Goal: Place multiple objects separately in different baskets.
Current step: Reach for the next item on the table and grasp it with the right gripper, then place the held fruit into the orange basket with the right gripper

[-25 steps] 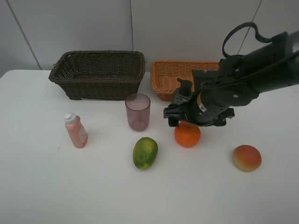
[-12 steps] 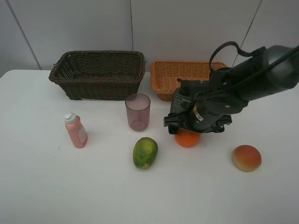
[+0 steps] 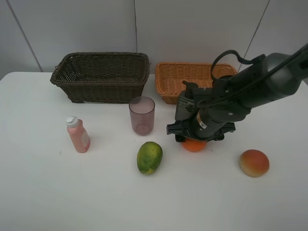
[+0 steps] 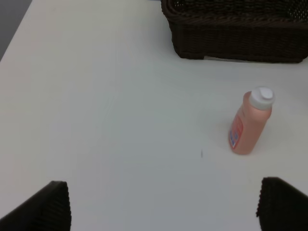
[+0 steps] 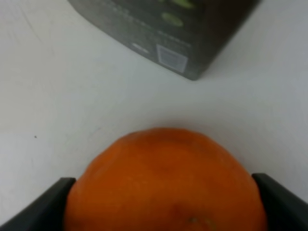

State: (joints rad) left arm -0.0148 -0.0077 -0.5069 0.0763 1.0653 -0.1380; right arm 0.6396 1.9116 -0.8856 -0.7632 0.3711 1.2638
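Note:
The orange (image 3: 194,146) lies on the white table in front of the light tan basket (image 3: 166,86). My right gripper (image 3: 195,139) is lowered over it from above. In the right wrist view the orange (image 5: 163,183) fills the gap of the right gripper (image 5: 163,204), and both fingers press against its sides. The left gripper (image 4: 163,207) hovers open with nothing in it, near the pink white-capped bottle (image 4: 250,122). A green-yellow mango (image 3: 149,157), a purplish cup (image 3: 142,115), the pink bottle (image 3: 78,135) and a red-yellow fruit (image 3: 254,162) sit apart on the table.
The dark brown basket (image 3: 106,89) stands at the back left beside the tan one; its wall (image 4: 236,38) shows in the left wrist view. A dark boxy object with a printed label (image 5: 183,29) lies beyond the orange in the right wrist view.
My right gripper has come down onto the orange and its fingers have closed in against it. The other objects have not moved.

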